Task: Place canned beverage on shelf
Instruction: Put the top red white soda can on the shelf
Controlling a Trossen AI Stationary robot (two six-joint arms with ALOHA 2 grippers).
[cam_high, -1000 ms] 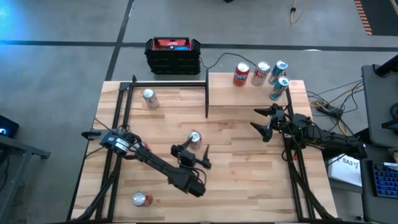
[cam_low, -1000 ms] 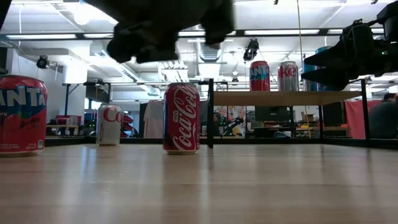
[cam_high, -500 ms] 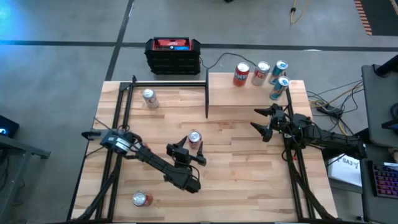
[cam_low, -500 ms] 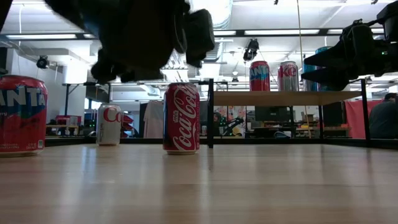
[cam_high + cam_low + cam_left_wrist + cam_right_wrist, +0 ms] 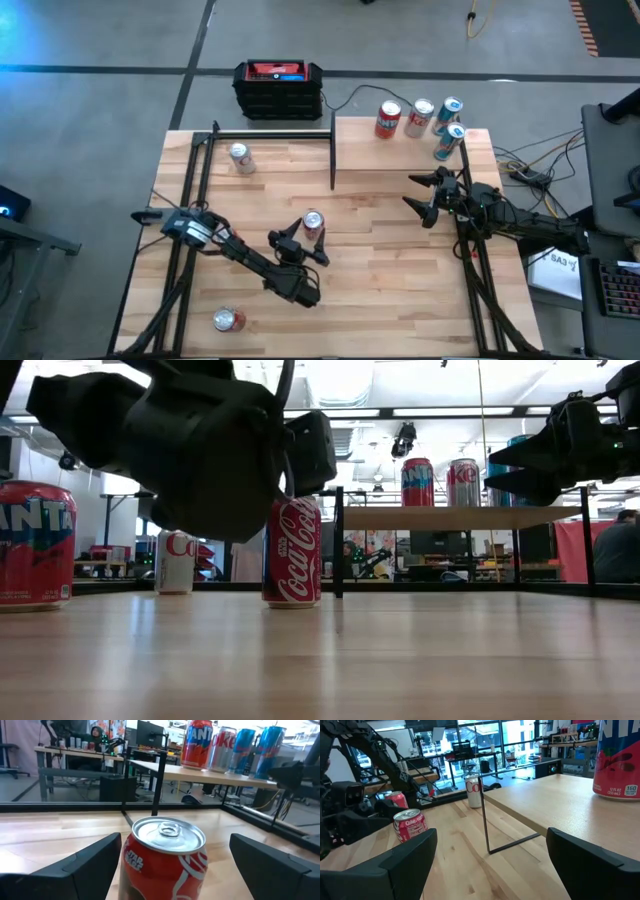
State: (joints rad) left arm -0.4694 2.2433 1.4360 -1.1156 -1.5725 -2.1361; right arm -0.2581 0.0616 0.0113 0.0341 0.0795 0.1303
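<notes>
Standing upright between the spread fingers of the left gripper (image 5: 300,243), the red Coca-Cola can (image 5: 313,222) is bracketed but not seen to be touched; in the left wrist view a dark finger (image 5: 95,857) is set off to each side of the can (image 5: 167,860) with a gap showing on both sides, so the jaws are held wide. In the low view the can (image 5: 292,550) is partly covered by the dark bulk of the left gripper (image 5: 200,450) in front of it.

Beyond the left jaws, past a thin black post, the shelf (image 5: 410,150) is seen as a pale board, and four cans (image 5: 420,122) are standing on it near its far edge. The right gripper (image 5: 425,197) is held just off the shelf's near edge, with its fingers parted and nothing between them; in the right wrist view the shelf top (image 5: 555,802) is seen ahead of those jaws.

Well apart from both jaws, a silver can (image 5: 240,158) is standing near the table's far left, and a red Fanta can (image 5: 228,320) is standing near the table's near edge.
</notes>
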